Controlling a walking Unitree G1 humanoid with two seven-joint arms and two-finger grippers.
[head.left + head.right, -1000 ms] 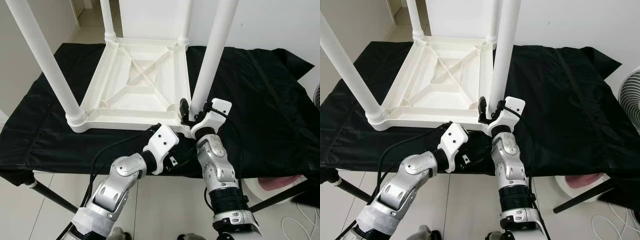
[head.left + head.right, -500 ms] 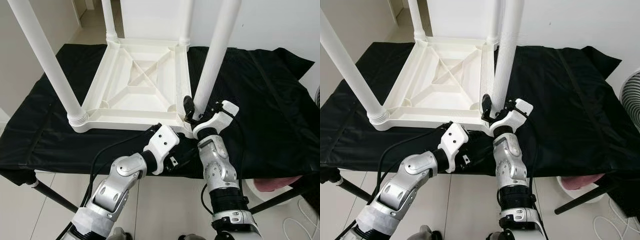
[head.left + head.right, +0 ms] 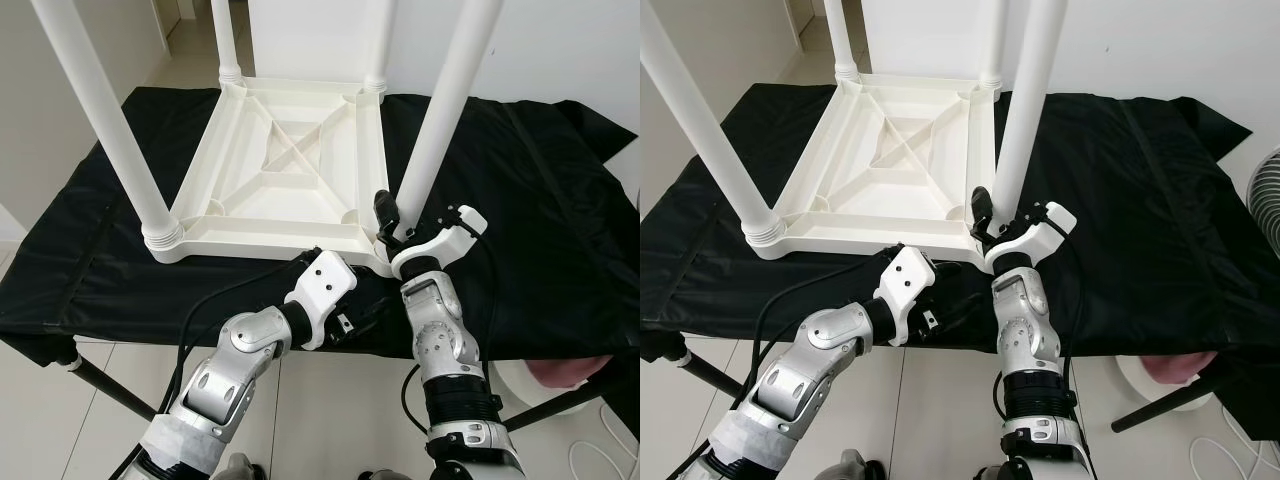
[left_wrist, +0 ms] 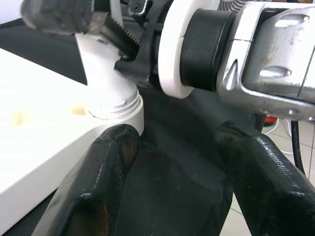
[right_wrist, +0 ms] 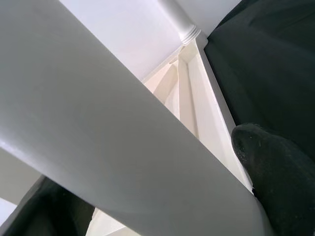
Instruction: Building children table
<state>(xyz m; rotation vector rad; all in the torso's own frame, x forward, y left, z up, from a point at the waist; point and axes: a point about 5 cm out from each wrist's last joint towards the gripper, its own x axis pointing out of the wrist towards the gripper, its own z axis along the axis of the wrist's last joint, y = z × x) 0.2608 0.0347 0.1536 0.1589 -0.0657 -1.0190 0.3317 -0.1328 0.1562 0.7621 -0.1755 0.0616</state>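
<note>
The right gripper (image 3: 392, 216) seemingly clamps the near table leg (image 3: 440, 130); the left gripper (image 4: 172, 162) gapes beside its base.

Pretty plain room — white walls (image 3: 560, 40), pale tiled floor (image 3: 330, 410). A black cloth (image 3: 540, 200) covers the work table, and a white fan (image 3: 1265, 195) sits off right — daylight everywhere.

**A:** Quick count? One white tabletop (image 3: 275, 175), flipped upside down. Four white legs (image 3: 440, 120) standing up from the corners.

**B:** Same here. Plus one black cloth (image 3: 540, 200) underneath, two silver arms (image 3: 440, 330), two grippers (image 3: 392, 222). One pink thing (image 3: 575, 370) on the floor.
</note>
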